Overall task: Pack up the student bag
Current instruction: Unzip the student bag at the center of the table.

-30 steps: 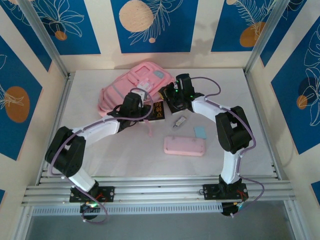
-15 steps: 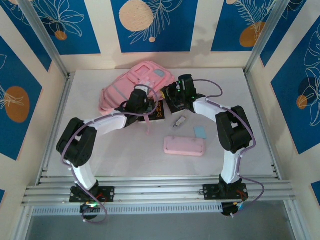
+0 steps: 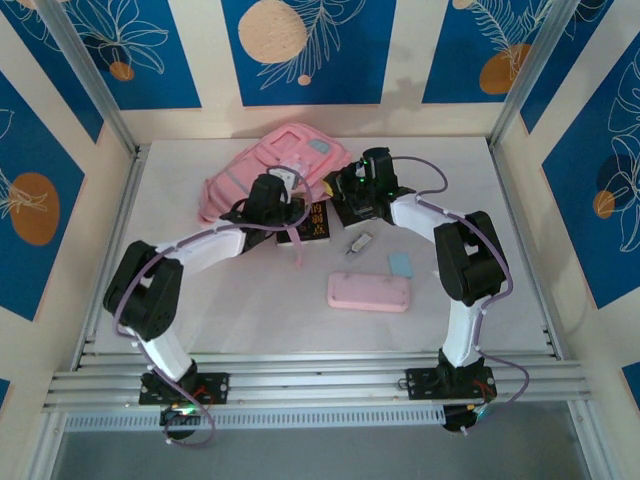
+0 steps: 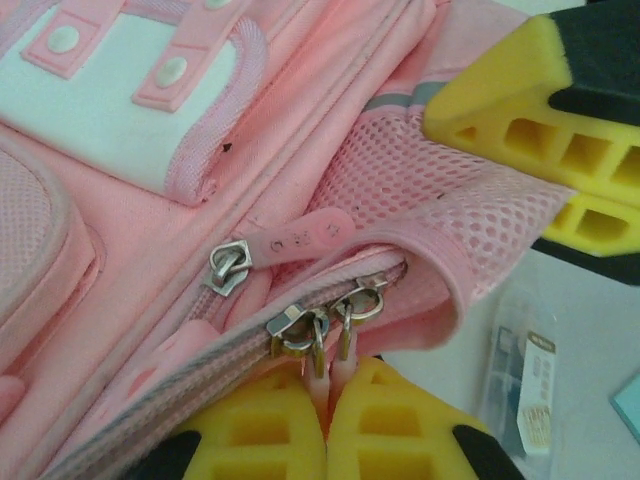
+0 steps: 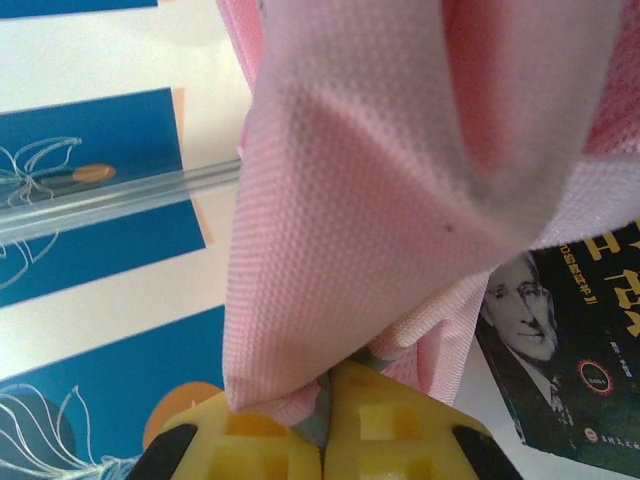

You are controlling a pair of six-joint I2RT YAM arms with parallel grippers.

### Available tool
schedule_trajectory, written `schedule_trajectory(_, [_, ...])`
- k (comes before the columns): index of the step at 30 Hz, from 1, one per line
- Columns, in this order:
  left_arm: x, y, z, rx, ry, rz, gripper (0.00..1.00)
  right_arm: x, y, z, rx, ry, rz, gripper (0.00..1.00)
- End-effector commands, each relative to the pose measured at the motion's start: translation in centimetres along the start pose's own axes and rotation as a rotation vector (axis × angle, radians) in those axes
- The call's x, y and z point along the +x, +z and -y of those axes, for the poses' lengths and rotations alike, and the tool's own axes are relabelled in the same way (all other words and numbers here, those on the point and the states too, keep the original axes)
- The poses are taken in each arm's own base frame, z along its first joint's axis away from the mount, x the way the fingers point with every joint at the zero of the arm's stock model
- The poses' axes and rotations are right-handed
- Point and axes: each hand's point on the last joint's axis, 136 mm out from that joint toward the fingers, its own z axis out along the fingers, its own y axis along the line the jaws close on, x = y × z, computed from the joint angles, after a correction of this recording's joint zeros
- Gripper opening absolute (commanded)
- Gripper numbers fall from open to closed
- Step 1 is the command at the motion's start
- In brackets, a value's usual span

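Note:
The pink student bag [image 3: 262, 168] lies at the back of the table, left of the middle. At its near right corner my left gripper [image 3: 277, 200] is shut on the two pink zipper pulls [image 4: 328, 350] of the main zipper, pinched between the yellow pads [image 4: 255, 430]. A third slider [image 4: 228, 266] sits just above, on another zipper. My right gripper [image 3: 352, 188] holds the bag's right edge; in the right wrist view it [image 5: 325, 400] is shut on a fold of pink fabric with grey trim [image 5: 400, 180], lifted off the table.
A black book [image 3: 312, 222] lies between the two grippers, partly under the bag's edge. A small clear packet [image 3: 358, 242], a pale blue pad of sticky notes and a flat pink pencil case [image 3: 368, 292] lie nearer the front. A pink strap [image 3: 300, 250] trails forward.
My left gripper has shifted slightly along the bag's corner and closed onto the zipper pulls. The right gripper keeps its hold on the fabric.

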Motion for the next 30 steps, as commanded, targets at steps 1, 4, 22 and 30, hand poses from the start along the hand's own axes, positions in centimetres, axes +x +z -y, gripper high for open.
schedule_trajectory(1, [1.7,-1.6,-3.1,-0.060,0.011,-0.076,0.00,-0.3,-0.8,-0.9,-0.044,-0.040,-0.038,0.00])
schedule_trajectory(4, [3.2,-2.0,-4.0,-0.077,0.006,-0.147,0.00,-1.0,-1.1,-0.8,-0.032,-0.047,-0.021,0.00])
schedule_trajectory(22, [4.3,-2.8,1.8,0.297,0.012,-0.266,0.19,-1.4,-1.1,-2.0,-0.052,-0.117,-0.055,0.00])
schedule_trajectory(30, [3.0,-1.8,0.4,0.243,-0.016,-0.214,0.14,-1.1,-1.1,-2.3,-0.065,-0.123,-0.073,0.00])
